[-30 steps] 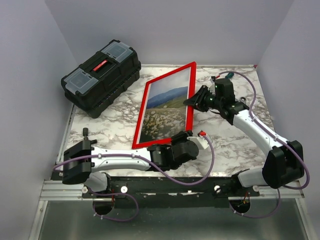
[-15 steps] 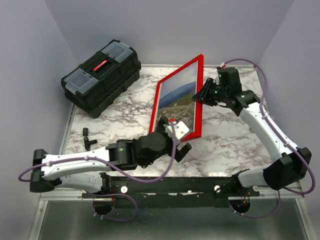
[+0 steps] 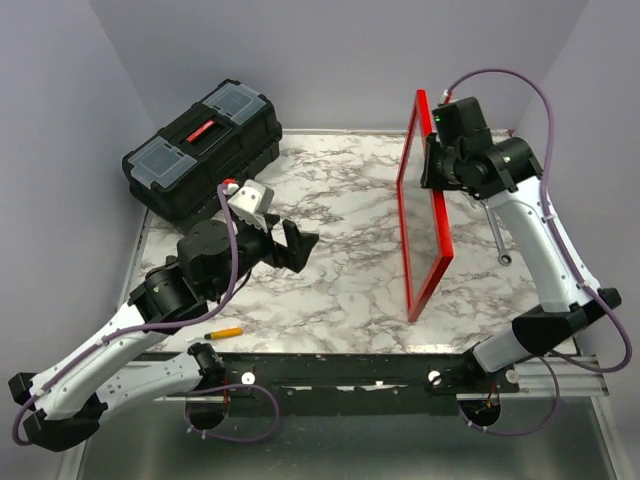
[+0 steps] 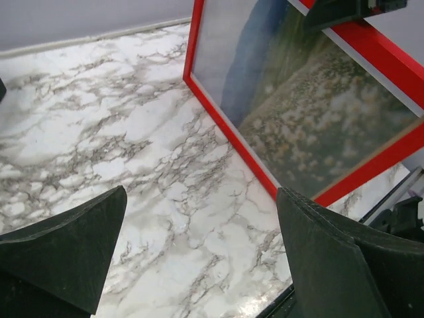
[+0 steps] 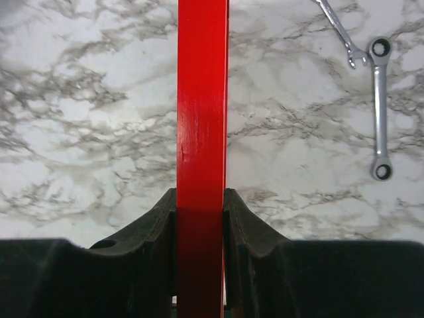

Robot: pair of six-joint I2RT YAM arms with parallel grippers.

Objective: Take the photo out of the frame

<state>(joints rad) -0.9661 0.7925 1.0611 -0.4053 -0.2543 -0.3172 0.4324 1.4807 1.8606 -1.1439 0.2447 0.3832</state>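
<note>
On the table [image 3: 330,290], the frame [image 5: 202,119] is standing upright on one edge, with the photo [image 4: 298,112] sitting inside it. My right gripper [image 5: 201,202] is clamping the frame's upper rim. My left gripper [image 4: 200,192] is hovering to the frame's left, jaws spread wide, holding nothing.

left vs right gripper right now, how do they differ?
The left gripper is open and empty; the right gripper is shut on the frame at its top edge. The left gripper hovers over the table, facing the photo; the right gripper holds the frame roughly upright from above. Both have black fingers.
</note>
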